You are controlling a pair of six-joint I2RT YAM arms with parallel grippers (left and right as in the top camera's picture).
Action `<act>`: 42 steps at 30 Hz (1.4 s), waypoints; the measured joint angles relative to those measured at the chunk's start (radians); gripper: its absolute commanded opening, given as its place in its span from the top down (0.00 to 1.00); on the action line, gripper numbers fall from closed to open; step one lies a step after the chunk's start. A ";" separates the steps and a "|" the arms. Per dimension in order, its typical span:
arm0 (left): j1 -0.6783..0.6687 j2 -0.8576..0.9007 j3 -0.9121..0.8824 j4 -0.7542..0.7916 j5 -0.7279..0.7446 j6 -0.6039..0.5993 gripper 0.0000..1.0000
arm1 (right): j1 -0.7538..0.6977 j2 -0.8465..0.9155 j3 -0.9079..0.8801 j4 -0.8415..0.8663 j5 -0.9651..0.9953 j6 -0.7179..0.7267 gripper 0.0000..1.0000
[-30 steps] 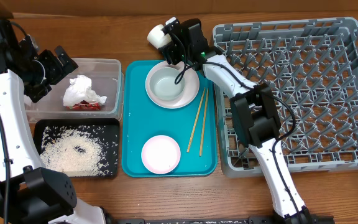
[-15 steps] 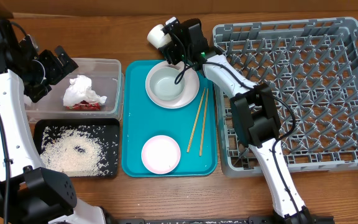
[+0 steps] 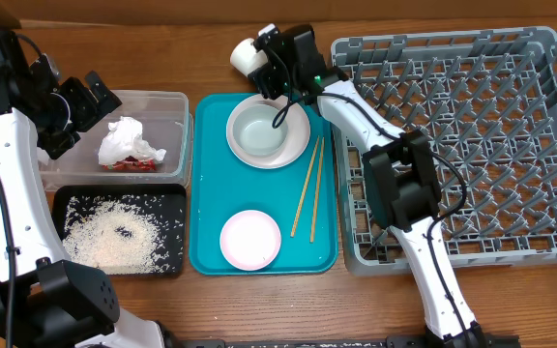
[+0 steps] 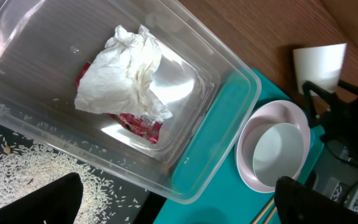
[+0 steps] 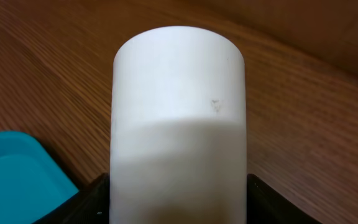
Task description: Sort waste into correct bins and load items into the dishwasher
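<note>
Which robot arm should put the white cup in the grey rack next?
Right. The right tool grips the white cup, and the grey rack sits on that side. The left tool hangs open by the clear tub, far from both.

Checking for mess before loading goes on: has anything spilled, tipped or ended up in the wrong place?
Nothing stands out. The napkin and red packet lie in the clear tub. The rice sits inside the black tray, with none visible on the table. The right end effector grips the cup.
</note>
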 measured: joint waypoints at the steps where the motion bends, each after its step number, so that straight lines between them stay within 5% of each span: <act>1: 0.000 0.000 0.000 0.000 0.000 0.000 0.00 | 0.000 -0.017 0.000 -0.010 0.000 0.000 0.57; 27: 0.000 0.000 0.000 0.003 0.000 0.000 0.00 | -0.244 -0.586 0.005 -0.887 0.025 0.001 0.63; 42: 0.000 0.000 0.000 0.003 0.000 0.000 0.00 | -0.246 -0.556 0.003 -0.962 0.159 0.000 0.65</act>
